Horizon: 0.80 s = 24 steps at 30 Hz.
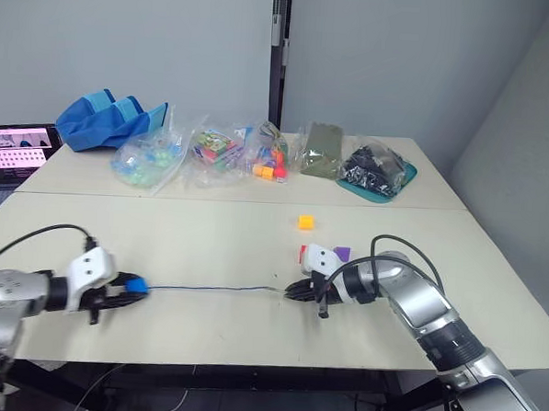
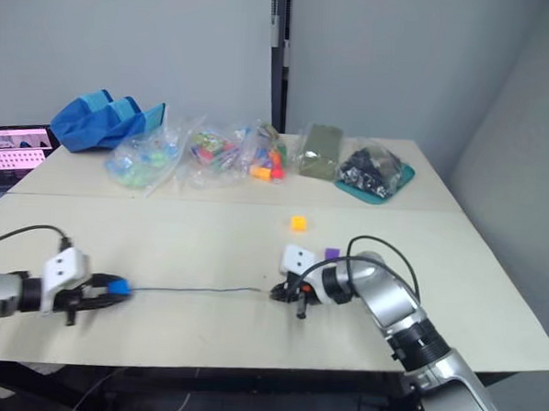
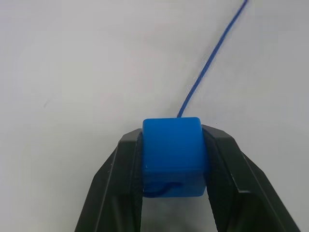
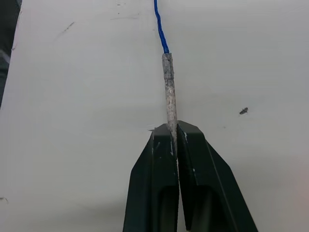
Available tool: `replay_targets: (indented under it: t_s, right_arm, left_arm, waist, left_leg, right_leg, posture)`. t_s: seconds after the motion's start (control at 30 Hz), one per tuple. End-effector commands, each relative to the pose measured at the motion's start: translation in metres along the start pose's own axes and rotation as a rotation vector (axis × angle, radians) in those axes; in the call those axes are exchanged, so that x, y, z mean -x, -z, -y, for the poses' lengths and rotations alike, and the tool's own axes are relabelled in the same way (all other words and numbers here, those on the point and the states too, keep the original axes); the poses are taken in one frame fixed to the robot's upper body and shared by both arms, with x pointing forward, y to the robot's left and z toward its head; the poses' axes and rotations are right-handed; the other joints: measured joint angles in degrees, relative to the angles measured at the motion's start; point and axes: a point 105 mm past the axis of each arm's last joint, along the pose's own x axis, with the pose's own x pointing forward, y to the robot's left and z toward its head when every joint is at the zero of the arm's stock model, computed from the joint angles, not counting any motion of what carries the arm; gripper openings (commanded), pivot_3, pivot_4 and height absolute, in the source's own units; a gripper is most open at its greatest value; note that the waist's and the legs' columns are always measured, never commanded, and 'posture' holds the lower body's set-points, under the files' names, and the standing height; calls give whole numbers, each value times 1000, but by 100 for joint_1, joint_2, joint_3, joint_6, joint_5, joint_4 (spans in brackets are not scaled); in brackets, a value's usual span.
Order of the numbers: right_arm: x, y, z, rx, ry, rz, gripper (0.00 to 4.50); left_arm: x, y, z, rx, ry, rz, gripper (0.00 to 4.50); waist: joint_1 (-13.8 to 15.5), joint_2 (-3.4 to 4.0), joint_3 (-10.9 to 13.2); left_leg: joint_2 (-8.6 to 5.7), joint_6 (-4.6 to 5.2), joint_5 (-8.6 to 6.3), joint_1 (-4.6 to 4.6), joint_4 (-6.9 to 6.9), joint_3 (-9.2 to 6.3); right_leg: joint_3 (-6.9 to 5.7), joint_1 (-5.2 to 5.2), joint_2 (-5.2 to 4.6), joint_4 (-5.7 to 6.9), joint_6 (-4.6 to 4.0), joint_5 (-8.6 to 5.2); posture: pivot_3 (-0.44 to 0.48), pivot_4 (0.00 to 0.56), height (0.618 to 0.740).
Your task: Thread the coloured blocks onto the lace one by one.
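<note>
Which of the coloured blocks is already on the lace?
The blue block, shut in the left gripper with the lace through it; the yellow-orange block lies loose.

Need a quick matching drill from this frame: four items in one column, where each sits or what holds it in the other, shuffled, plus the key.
Items
1. blue block
2. pale tip of the lace
3. yellow-orange block
4. purple block

Places
A. loose on the table, out in the open, farther from the robot than the right gripper
B. pinched in the right gripper
C. clamped in the left gripper, with the cord running out of it
D. on the table right beside the right wrist

Pairs: 1-C, 2-B, 3-A, 4-D
</note>
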Motion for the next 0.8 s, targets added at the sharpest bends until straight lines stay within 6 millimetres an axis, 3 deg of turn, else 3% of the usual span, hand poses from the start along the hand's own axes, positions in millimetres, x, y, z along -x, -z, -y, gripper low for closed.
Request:
replay_targets:
  t_s: [0.03,0.1,0.2,0.33,0.5,0.57,0.7,0.8]
  right_arm:
    - [3,-12,3,50,5,21,0]
    - [3,-14,3,55,9,26,0]
    - [3,-15,3,61,11,26,0]
    - [6,-19,3,75,0,19,0]
    - [8,-25,-1,72,-18,15,0]
    - [8,-26,-2,70,-19,15,0]
    - [9,-26,-7,56,-26,3,0]
    - [10,-24,-10,45,-31,-14,0]
  left_arm:
    - [14,21,-3,76,-46,-73,1202]
    - [14,15,-5,96,-44,-31,2269]
    - [11,1,-8,82,-33,31,3246]
    - [-13,-66,-2,34,56,303,4478]
    - [-42,-120,28,44,232,462,4478]
    - [-50,-127,35,37,267,466,4478]
    - [-101,-152,85,-50,455,522,4478]
    - [-119,-156,100,-75,490,541,4478]
  waist:
    - [21,1,0]
    - [33,1,0]
    - [37,1,0]
    - [152,-4,3]
    - [247,-9,2]
    - [263,-9,2]
    - [291,-9,1]
    - [284,-12,0]
  left_leg:
    - [0,0,0,0,0,1]
    - [0,0,0,0,0,3]
    - [1,-1,0,-1,-1,6]
    - [2,-1,0,-8,1,7]
    - [2,-4,2,-14,6,6]
    - [2,-4,2,-13,8,6]
    - [1,-3,1,-13,12,6]
    - [0,-2,1,-18,19,5]
  right_leg:
    - [0,-1,0,1,0,0]
    - [1,-3,0,3,0,0]
    - [3,-6,0,4,0,0]
    - [1,-7,0,4,0,0]
    - [0,-6,0,3,1,1]
    - [1,-6,0,2,2,1]
    - [1,-4,0,2,2,2]
    - [1,-3,0,-2,3,3]
  posture:
    - [0,150,740]
    - [0,150,740]
    - [0,150,740]
    - [0,150,740]
    - [0,150,740]
    - [0,150,740]
    - [0,150,740]
    - [0,150,740]
